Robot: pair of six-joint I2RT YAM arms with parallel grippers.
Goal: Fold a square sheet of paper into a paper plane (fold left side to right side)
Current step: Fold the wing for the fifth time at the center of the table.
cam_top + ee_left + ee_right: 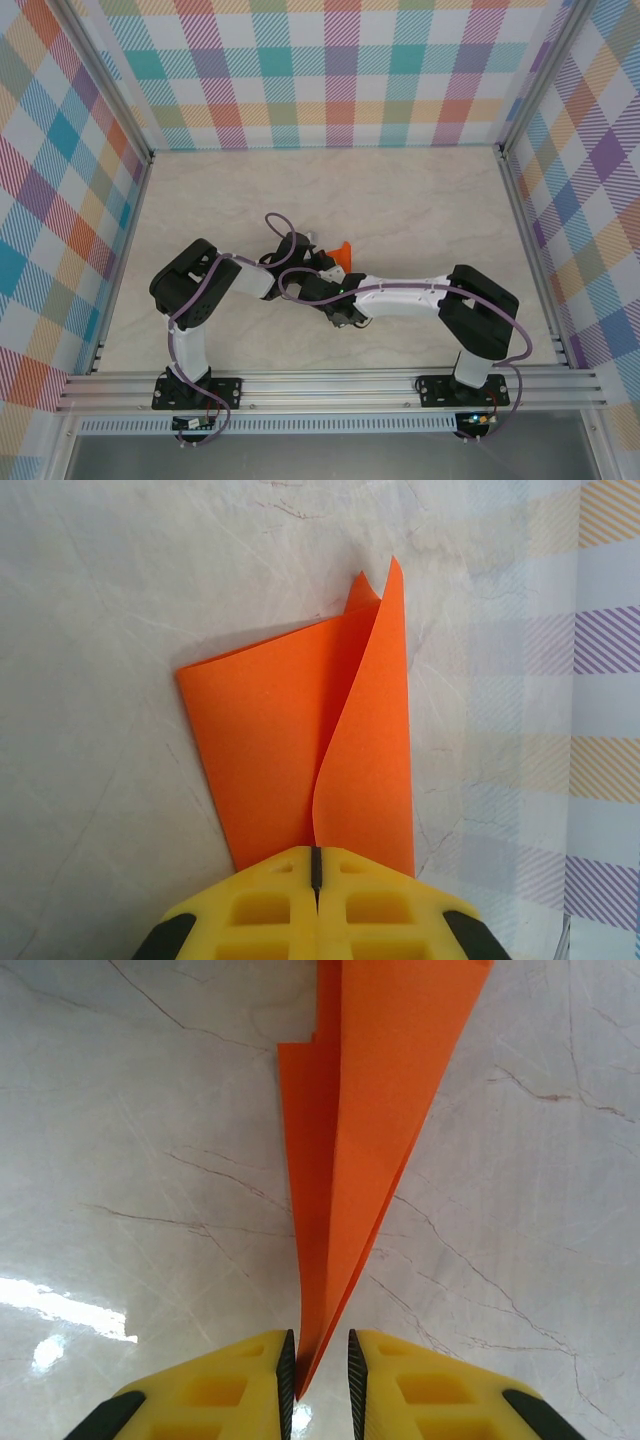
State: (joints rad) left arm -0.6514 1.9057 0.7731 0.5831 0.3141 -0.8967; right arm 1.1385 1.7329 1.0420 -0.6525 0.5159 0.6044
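The orange sheet of paper [290, 740] is folded, with its right flap curling up over the left part, and it lies over the marble table. My left gripper [316, 865] is shut on its near edge. In the right wrist view the paper [370, 1110] narrows to a sharp point like a paper plane's nose. That point sits between the fingers of my right gripper [318, 1360], whose jaws stand a little apart, the tip against the left pad [287, 1370]. From above, a small piece of the paper [342, 253] sticks out beyond both wrists.
Both arms meet over the middle of the marble table [420, 210], the left arm [200, 285] reaching right and the right arm [470, 300] reaching left. Checked walls [330, 70] stand on three sides, and a metal rail [330, 385] runs along the near edge.
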